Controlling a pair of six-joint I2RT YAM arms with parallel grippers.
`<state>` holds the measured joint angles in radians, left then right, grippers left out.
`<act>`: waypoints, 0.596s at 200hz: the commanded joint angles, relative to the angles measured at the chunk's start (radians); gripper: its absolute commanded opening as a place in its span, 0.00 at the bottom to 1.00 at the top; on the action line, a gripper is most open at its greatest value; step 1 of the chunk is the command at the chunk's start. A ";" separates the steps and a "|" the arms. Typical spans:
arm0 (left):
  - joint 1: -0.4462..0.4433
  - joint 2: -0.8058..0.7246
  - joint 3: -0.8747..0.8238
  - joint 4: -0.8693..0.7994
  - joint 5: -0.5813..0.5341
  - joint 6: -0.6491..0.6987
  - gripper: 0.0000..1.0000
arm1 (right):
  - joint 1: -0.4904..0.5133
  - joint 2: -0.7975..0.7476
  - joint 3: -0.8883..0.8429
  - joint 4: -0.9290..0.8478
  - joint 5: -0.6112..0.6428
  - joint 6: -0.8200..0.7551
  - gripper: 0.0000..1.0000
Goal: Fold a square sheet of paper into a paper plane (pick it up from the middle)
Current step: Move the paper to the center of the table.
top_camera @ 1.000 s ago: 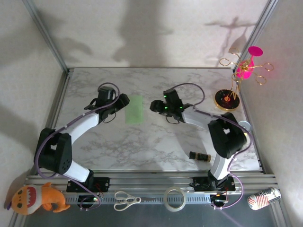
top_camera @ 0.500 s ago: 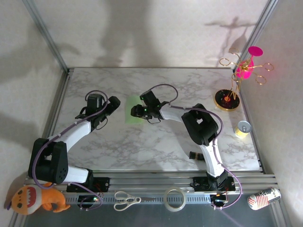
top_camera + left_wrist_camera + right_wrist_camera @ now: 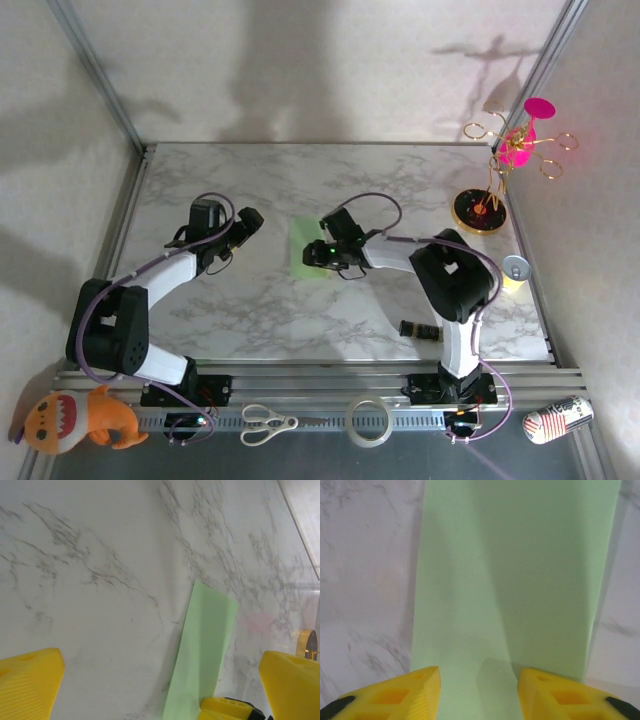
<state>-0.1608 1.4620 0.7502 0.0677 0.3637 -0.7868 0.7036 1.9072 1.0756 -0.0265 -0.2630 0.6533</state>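
The light green sheet of paper (image 3: pixel 300 252) lies on the marble table (image 3: pixel 250 300) as a narrow folded rectangle, long side running away from the arms. In the right wrist view the paper (image 3: pixel 520 570) spreads under and ahead of my right gripper (image 3: pixel 479 695), whose yellow fingers (image 3: pixel 395 695) stand open just above its near end. From above, the right gripper (image 3: pixel 318 253) sits over the strip's right side. My left gripper (image 3: pixel 250 220) hangs open to the left of the paper, apart from it. Its wrist view shows the strip (image 3: pixel 200 650) between its wide-spread fingers (image 3: pixel 30 685).
A small dark bottle (image 3: pixel 422 330) lies at the front right. A can (image 3: pixel 514 270) and a pink ornament on a round stand (image 3: pixel 478 210) are at the right edge. Scissors (image 3: pixel 266 424), a tape roll (image 3: pixel 368 420) and a plush toy (image 3: pixel 80 420) sit on the front rail.
The right gripper swung left onto the paper, then drew back right and nearer, and the strip shifted that way with it. The left gripper backed off leftward from the paper.
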 commanded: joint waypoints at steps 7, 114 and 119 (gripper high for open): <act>-0.045 0.015 0.004 0.004 0.085 -0.004 1.00 | -0.029 -0.078 -0.079 -0.024 -0.018 -0.013 0.47; -0.241 -0.009 -0.090 0.061 0.153 -0.155 0.99 | -0.053 -0.049 0.030 -0.014 0.055 0.038 0.43; -0.248 -0.008 -0.095 0.068 0.155 -0.166 0.99 | -0.053 -0.043 0.030 -0.016 0.056 0.041 0.43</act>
<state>-0.3801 1.4746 0.6846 0.0875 0.4881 -0.8848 0.6559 1.8236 1.0836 -0.0116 -0.2173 0.6838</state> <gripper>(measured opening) 0.994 0.433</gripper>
